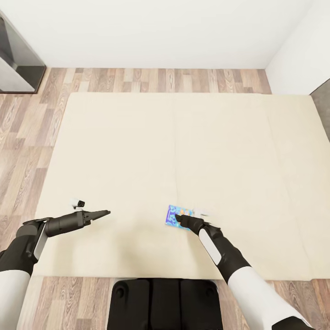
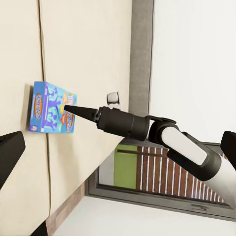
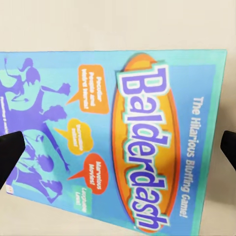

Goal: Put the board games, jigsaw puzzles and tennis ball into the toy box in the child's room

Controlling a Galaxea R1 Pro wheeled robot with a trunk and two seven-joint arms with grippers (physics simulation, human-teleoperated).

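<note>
A blue board game (image 1: pixel 173 216) with cartoon print lies flat on the beige mattress of the bed (image 1: pixel 137 146), near its front edge. The box reads "Balderdash" (image 3: pixel 142 147) in the right wrist view. My right gripper (image 1: pixel 182 221) hovers just over the box, open, with one dark fingertip (image 3: pixel 9 152) to each side of the lid. The left wrist view shows the same box (image 2: pixel 49 108) with the right gripper (image 2: pixel 69 109) pointing at it. My left gripper (image 1: pixel 106 212) is open and holds nothing, well to the left of the box above bare mattress.
Wood-plank floor (image 1: pixel 27 137) surrounds the bed on the left and far sides. A dark-grey piece of furniture (image 1: pixel 18 64) stands at the far left by the white wall. The grey headboard (image 1: pixel 323 110) is on the right. My black base (image 1: pixel 165 302) is at the bed's front edge.
</note>
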